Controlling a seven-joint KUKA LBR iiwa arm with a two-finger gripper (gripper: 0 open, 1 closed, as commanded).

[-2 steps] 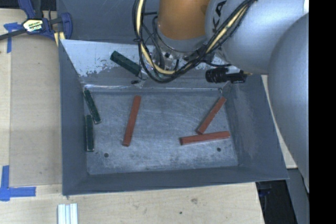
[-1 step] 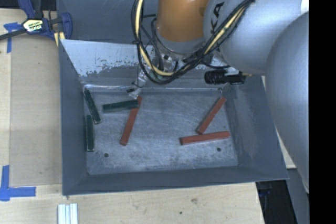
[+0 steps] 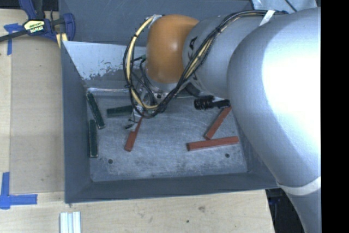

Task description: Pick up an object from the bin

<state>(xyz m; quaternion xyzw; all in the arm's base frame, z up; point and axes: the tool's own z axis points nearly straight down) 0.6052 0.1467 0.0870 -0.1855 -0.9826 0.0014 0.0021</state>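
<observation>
Camera view: looking down into the bin point(image 3: 73, 133), with most of the risk gathered left of centre, under the wrist.
Green sticks point(image 3: 93, 139): two dark ones by the left wall, well apart from the tool. Little risk here, unless a sideways sweep shoves them.
Green bar point(image 3: 119, 112): lies flat, its right end running in under the wrist. A closing grip could catch it along with its neighbour, and the two would slip or jam.
Brown stick point(image 3: 131, 139): slants down-left from under the tool and is the likeliest pick, I'd judge. Taken at its top end it could pivot and drop on the lift.
Gripper point(image 3: 140, 112): low over the floor where bar and stick meet. I can't tell how wide it stands, nor whether it has anything.
Cables point(image 3: 131, 63): they loop down beside the tool and hang close to the bin's contents, so a snag is possible.
Cover point(image 3: 166, 52): the orange dome tips toward the back wall, wrist pointing steeply down.
Black piece point(image 3: 207, 102): tucked against the arm's underside, where a swing could knock it.
Red sticks point(image 3: 212, 144): two, right of centre, near the arm.
Arm point(image 3: 272, 90): reaches in from the right, bulky, low over the right rim.
</observation>
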